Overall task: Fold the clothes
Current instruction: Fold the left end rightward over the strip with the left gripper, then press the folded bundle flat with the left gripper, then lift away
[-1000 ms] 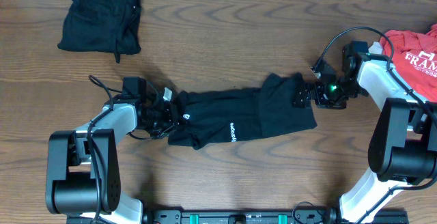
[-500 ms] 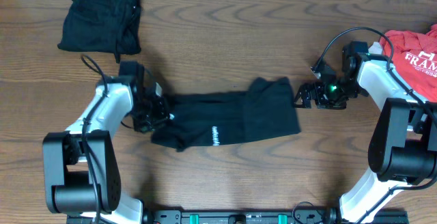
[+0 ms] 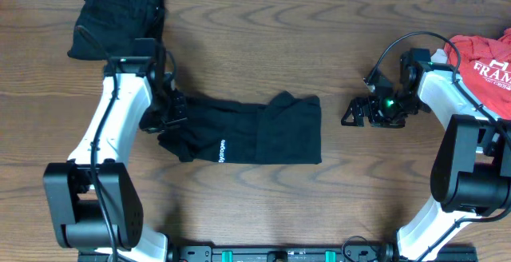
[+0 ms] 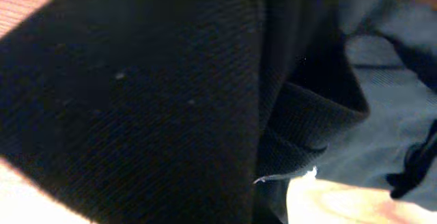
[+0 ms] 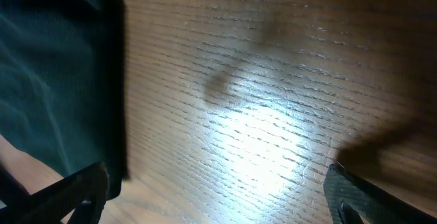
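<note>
Top [image 3: 247,130], black with white lettering, folded into a long band, left jaws pinching its end, right jaws spread

On my table [image 3: 263,38], a long garment [image 3: 247,130] lies across the middle. My left gripper [image 3: 166,117] is at its left end, and my right gripper [image 3: 349,114] is just past its right end, apart from it. A bundle [image 3: 120,18] sits in the back-left corner, behind the left gripper. A tee [image 3: 483,62] lies at the right edge, beside my right arm.

Clothes [image 3: 255,138] on wooden table [image 3: 255,46]
</note>
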Tool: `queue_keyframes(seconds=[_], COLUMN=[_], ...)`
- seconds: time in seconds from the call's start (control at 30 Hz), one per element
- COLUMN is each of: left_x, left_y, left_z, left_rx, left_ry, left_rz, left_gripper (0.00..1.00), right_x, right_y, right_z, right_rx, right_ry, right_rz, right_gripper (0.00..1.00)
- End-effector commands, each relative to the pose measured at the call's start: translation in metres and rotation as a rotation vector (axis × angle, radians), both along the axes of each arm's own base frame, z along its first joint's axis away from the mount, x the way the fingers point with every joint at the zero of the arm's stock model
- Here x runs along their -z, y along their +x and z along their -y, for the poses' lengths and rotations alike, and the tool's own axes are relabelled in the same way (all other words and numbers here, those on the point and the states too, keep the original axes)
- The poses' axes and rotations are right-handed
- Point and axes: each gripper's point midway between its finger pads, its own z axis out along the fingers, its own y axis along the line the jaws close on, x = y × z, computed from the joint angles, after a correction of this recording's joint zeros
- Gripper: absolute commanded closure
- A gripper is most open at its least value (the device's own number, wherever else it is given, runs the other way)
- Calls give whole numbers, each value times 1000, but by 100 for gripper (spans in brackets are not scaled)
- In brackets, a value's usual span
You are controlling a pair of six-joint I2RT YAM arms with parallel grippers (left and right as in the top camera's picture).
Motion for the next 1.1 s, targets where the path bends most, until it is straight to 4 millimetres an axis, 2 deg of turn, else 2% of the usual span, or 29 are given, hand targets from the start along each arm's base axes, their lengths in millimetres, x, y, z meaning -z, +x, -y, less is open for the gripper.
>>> queue_keyframes(seconds=[0.0,0.27,0.5,0.73,0.93,1.07], left_x=[-9,-30,-41,-44,-63,-72], left_y=[7,16,9,3,9,14], left_z=[14,71,125,155,182,202], left_rx=[53,191,295,375,429,462], left_ry=[21,6,-16,-35,-68,-96], left_rz=[21,98,143,181,257,317], left_gripper=[94,94,94,94,94,94], right_x=[2,2,2,2,2,2], right_y=[-2,-3,-3,-5,-6,2], right_z=[-4,-4,-4,-8,-11,-8], right_rx=[-8,-8,-8,-14,-21,86], right_ry=[2,2,3,10,7,2], right_rz=[-10,-14,-16,-25,-28,-44], right_gripper=[2,2,2,2,4,4])
